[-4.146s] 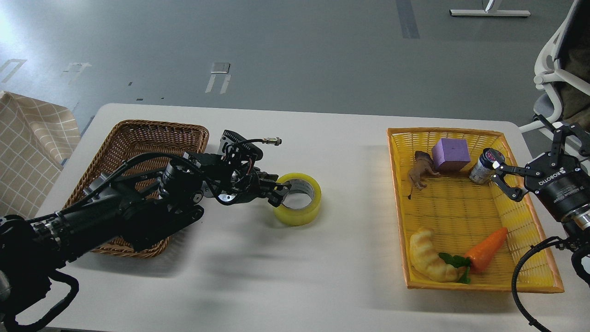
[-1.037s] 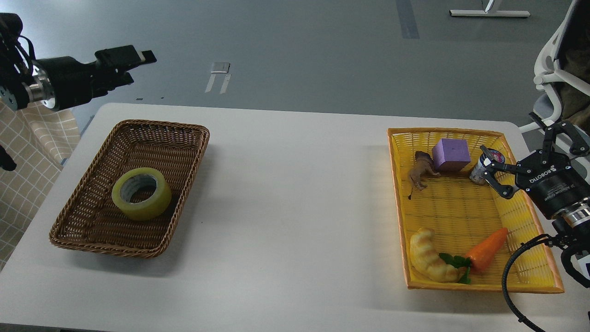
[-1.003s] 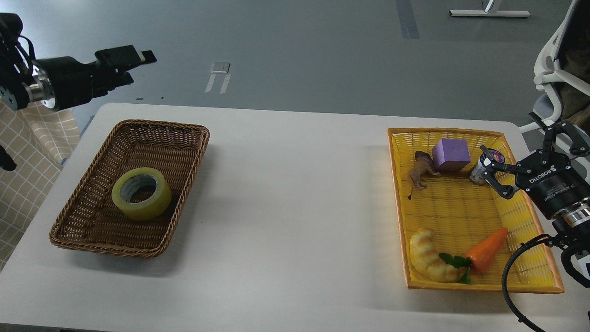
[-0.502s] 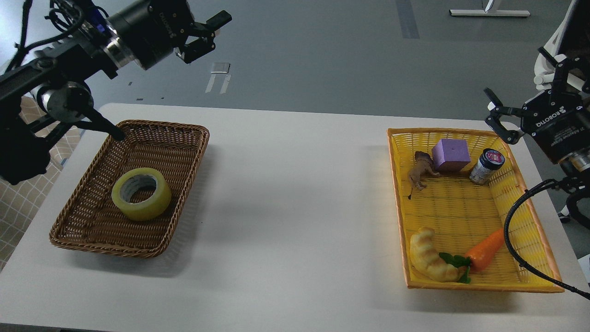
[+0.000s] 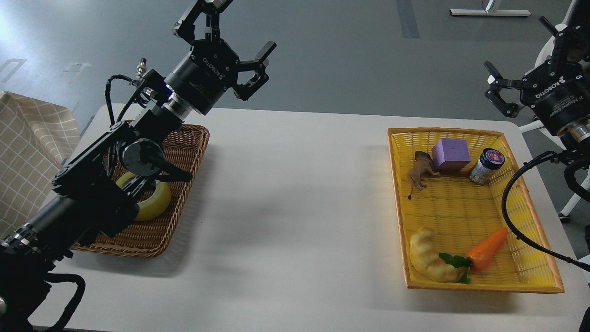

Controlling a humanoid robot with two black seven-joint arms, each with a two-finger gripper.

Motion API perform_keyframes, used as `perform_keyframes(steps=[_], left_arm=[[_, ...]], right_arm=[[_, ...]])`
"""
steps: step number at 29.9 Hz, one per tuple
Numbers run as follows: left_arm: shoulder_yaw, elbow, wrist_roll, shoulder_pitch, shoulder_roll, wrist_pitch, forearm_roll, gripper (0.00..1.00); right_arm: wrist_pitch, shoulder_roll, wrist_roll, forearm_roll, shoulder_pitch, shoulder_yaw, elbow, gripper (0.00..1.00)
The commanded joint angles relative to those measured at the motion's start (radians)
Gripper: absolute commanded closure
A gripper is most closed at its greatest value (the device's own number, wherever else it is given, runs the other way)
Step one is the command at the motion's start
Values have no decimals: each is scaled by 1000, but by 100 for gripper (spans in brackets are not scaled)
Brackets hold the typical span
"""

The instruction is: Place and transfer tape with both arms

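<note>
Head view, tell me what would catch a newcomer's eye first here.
First the left gripper, raised high over the table's far left with its fingers spread open and nothing in them. Below it the tape lies in the brown wicker basket, partly hidden behind the arm. On the right the bright yellow basket holds a purple block, an orange carrot toy and a croissant toy, with the right gripper open above its far corner.

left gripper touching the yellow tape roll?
Apart. Head view: left gripper is raised, open and empty, beyond the brown wicker basket; translucent yellow tape roll lies inside it.
</note>
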Motion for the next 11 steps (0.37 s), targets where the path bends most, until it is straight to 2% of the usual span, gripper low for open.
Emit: perform_keyframes(steps=[1, 11], left_arm=[[-56, 41, 4, 13, -43, 0, 3, 0], [-39, 115, 11, -44, -46, 0, 13, 0]], right_arm=[[0, 12, 2, 4, -8, -5, -28, 1], [0, 47, 5, 4, -35, -23, -62, 0]])
